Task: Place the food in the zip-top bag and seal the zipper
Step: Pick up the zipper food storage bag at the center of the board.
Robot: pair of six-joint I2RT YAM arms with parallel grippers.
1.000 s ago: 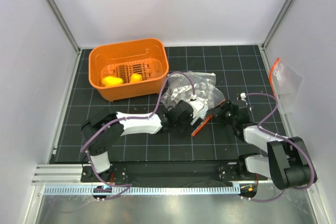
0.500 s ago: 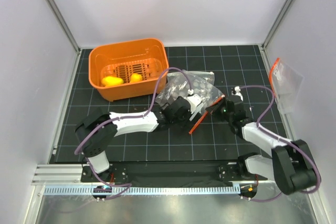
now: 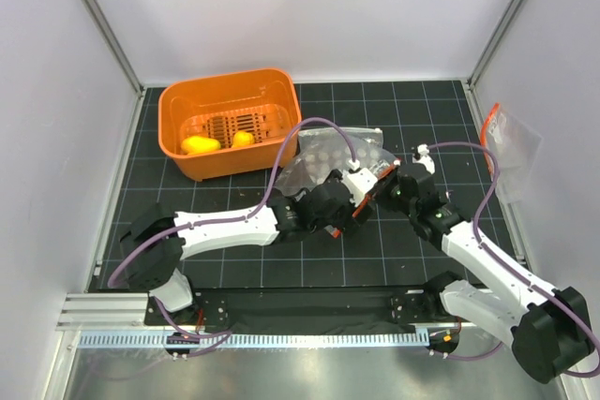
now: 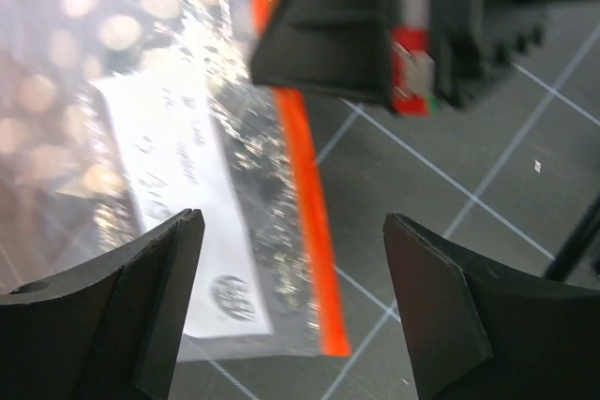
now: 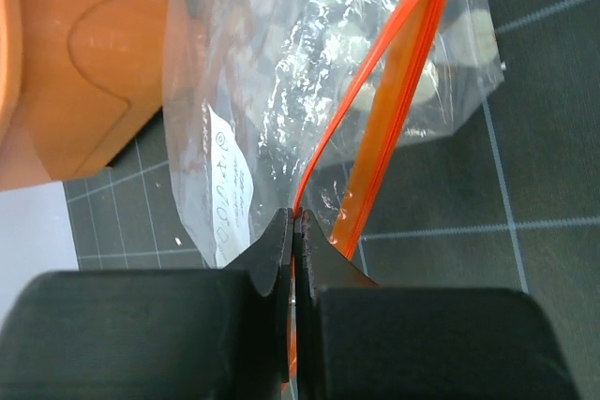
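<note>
Zip-top bag point(image 3: 511, 145) rests at the right wall, well apart from both grippers. The right gripper point(image 5: 292, 224) is clenched on the orange strip point(image 5: 398, 91) of a dotted bag point(image 3: 328, 158) at the tabletop's point(image 3: 234, 259) centre, its arm stretched low, forward and to the left. The left gripper point(image 4: 291, 224) hangs released over that bag's white label point(image 4: 178, 185), its arm reaching rightward. Yellow food point(image 3: 199, 145) lies in the orange basket point(image 3: 178, 105).

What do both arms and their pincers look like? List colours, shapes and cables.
The left arm and right arm have white shell links between black joints, each trailed by a looping purple cable. The left pincer and right pincer have matte black, wedge-shaped fingers.
</note>
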